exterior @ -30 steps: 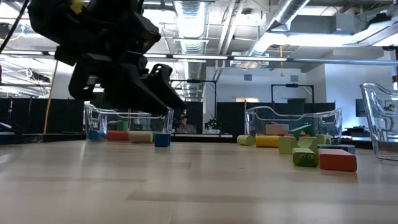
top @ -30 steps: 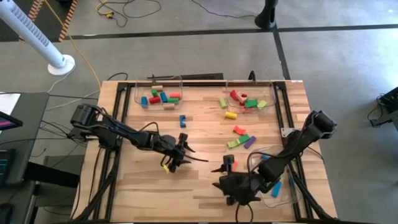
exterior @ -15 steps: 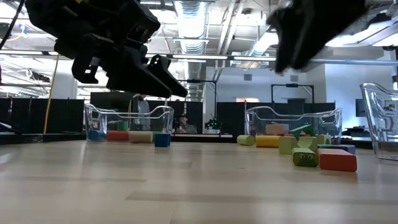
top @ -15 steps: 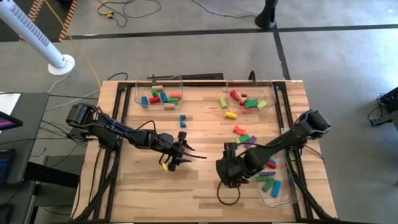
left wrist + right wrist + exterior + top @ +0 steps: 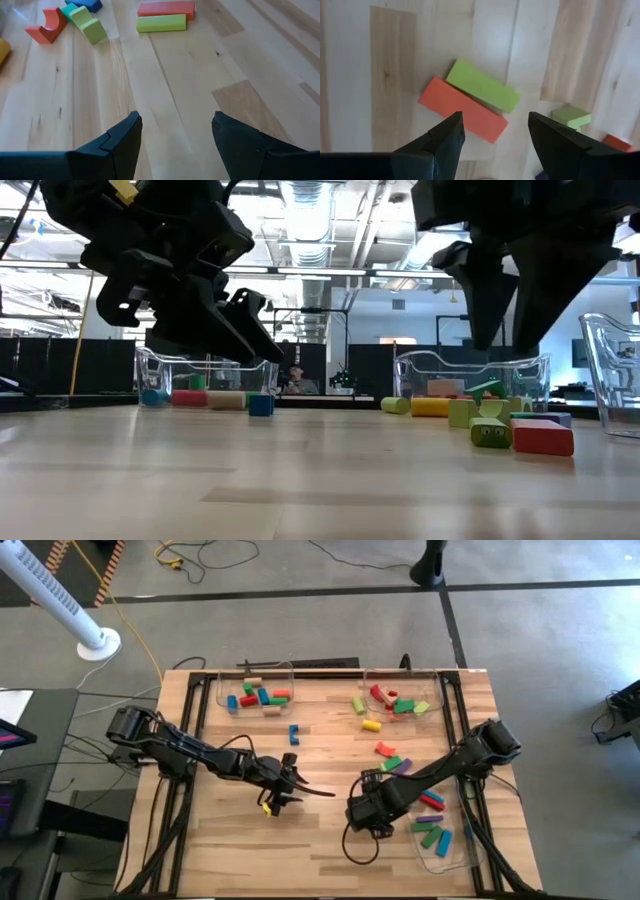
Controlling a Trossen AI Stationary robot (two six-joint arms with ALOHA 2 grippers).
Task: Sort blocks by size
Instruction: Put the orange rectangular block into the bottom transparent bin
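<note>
High view: wooden desk (image 5: 230, 840) with two dark arms over its middle. Left gripper (image 5: 285, 790) sits left of centre, fingers spread apart and empty; left wrist view shows only bare wood between them. A small yellow piece (image 5: 266, 808) shows at that gripper's near side; whether it is a block or part of the arm cannot be told.

Right gripper (image 5: 368, 805) is right of centre, fingers (image 5: 442, 137) also wide, nothing between them. Right wrist view looks down on a red bar (image 5: 462, 109) and a green bar (image 5: 482, 86) lying side by side, touching along their long edges, both flat on the wood.

Blocks:
- far-left clear tray (image 5: 222, 690): mixed red, green, blue and tan pieces.
- far-right clear tray (image 5: 438, 690): red, green and yellow pieces.
- near-right clear tray (image 5: 450, 860): green, blue and red pieces.
- loose on desk: blue block (image 5: 293, 730) between centre and the far-left tray; yellow cylinder (image 5: 371, 725); a cluster of orange, green and purple pieces (image 5: 390, 762) just far of the right gripper.

No legible writing, brand or label in any view.
</note>
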